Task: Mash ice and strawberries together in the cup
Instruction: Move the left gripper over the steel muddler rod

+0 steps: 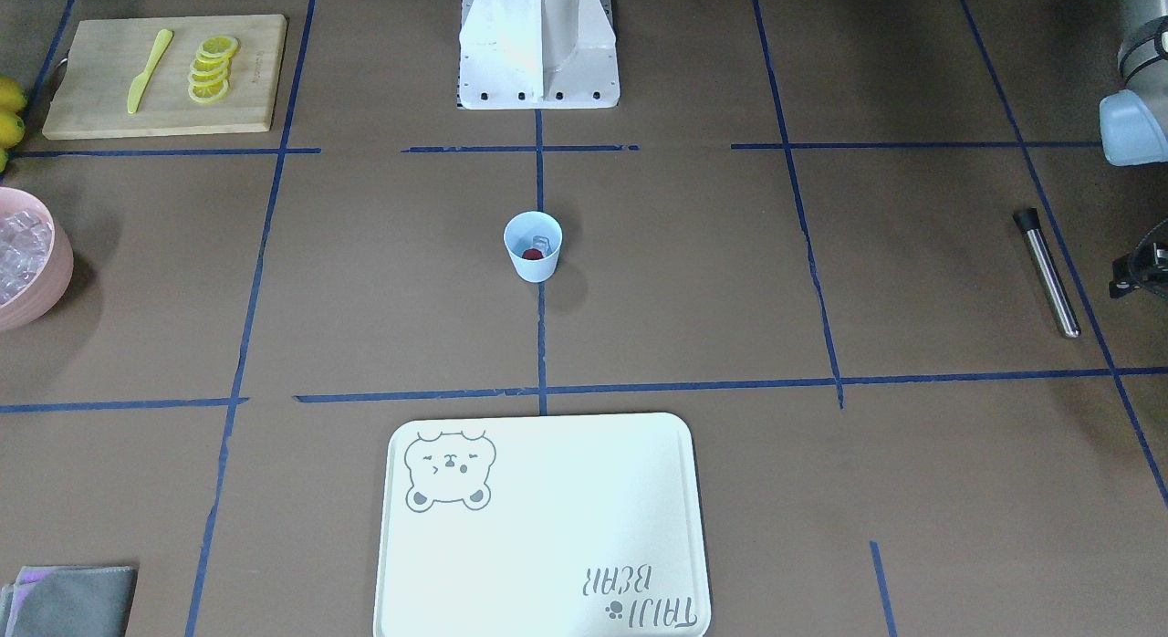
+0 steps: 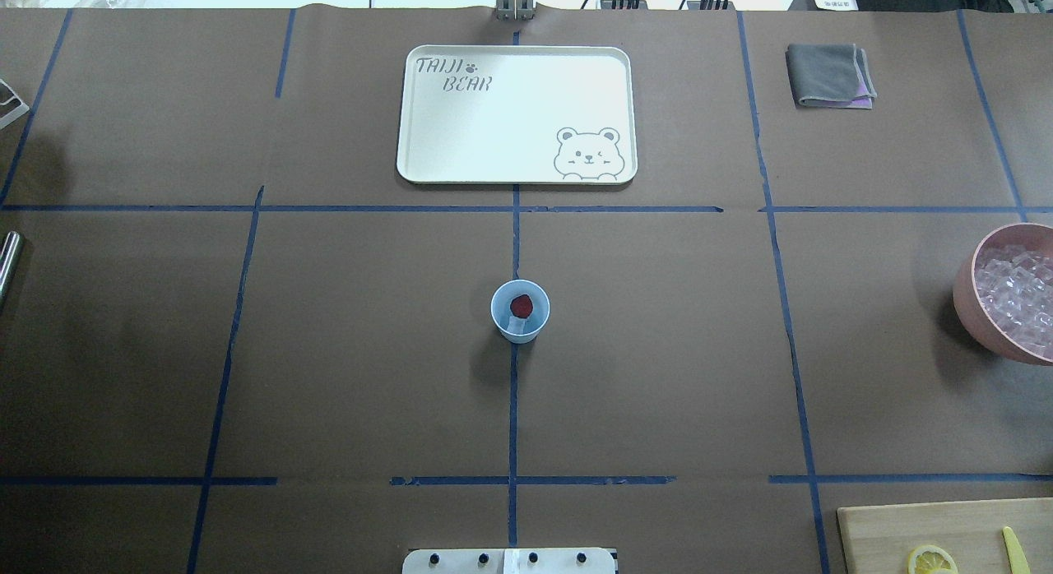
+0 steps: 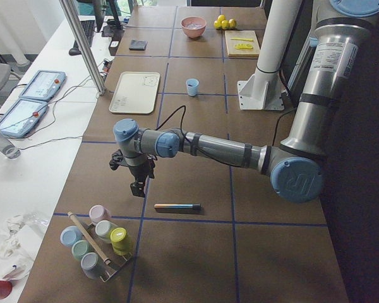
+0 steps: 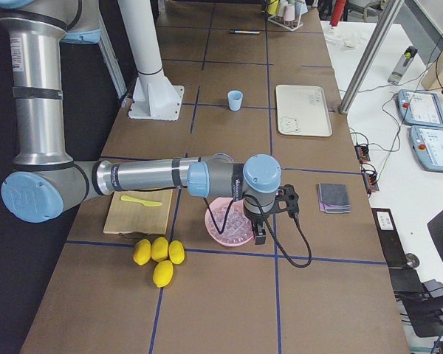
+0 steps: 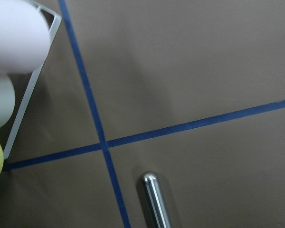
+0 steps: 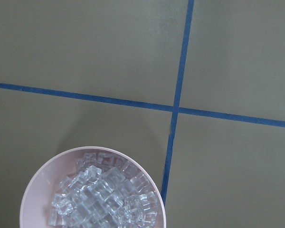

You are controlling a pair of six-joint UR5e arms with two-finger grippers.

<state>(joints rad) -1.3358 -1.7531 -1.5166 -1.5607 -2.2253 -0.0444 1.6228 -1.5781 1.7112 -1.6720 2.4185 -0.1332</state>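
Front view, jaws: only the left gripper's black tips show; the left arm [image 1: 1134, 117] is cut off by the frame edge.
Front view, cup: the pale-blue cup [image 1: 532, 270] stands upright at mid-table on a blue tape line. It holds the red strawberry [image 1: 532, 254] with one clear piece of ice [image 1: 540, 243] against it.
Front view, rest: a steel rod [image 1: 1047, 272] lies flat toward the robot's left. The pink bowl [image 1: 57, 272] sits at the robot's right end, half cropped.
Overhead view, jaws: neither gripper is in frame.
Overhead view, cup: it is central, well apart from the white tray [image 2: 494, 130] on the far side. The berry lies on the far side of the ice.
Left side view, jaws: the left gripper [image 3: 137, 188] points down near the rod and is apart from it. Nothing is seen in it, and I cannot tell how wide the jaws stand.
Left side view, cup: it is far off and small, and its contents are unreadable.
Right side view, jaws: the right gripper [image 4: 260, 234] hangs at the pink bowl's rim. I cannot tell the jaw gap or whether it touches.
Left wrist view: no fingers show. The rod's rounded end is cut by the bottom edge. Blurred pastel cups [image 5: 12, 35] sit at the left.
Right wrist view: no fingers show. The bowl, heaped with more ice, is cropped at the bottom.
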